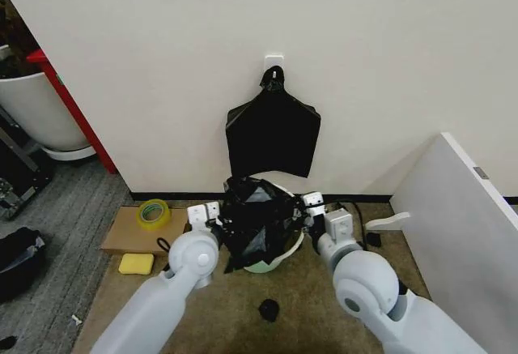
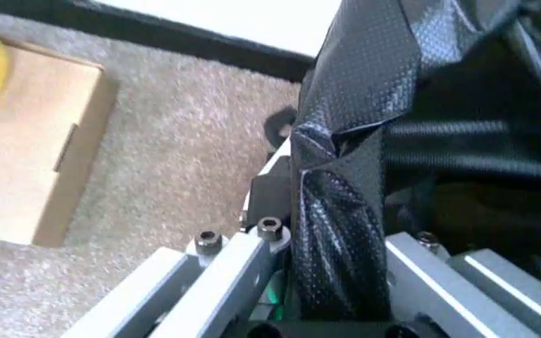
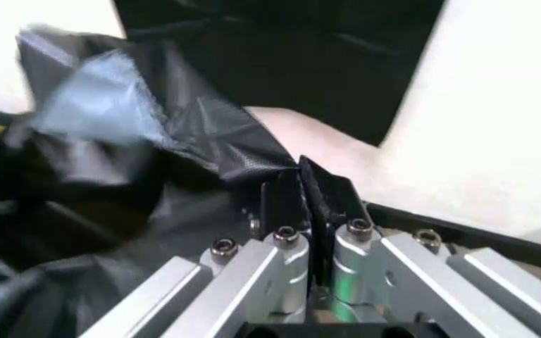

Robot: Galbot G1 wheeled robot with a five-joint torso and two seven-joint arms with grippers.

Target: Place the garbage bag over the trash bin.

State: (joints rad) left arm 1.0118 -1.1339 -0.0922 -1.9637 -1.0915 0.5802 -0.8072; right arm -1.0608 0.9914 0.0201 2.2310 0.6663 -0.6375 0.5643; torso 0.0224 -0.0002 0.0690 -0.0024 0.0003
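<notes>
One thin, glossy, crinkled black garbage bag drapes over one round cream trash bin on the carpet against the wall; the bin's pale rim peeks out below the plastic. The left gripper pinches a fold of bag film at the bin's left side, and the right gripper has its fingers pressed nearly together on the bag's edge at the right. One flat black bundle of bags hangs from a wall hook. A cardboard box carries one yellow tape roll.
</notes>
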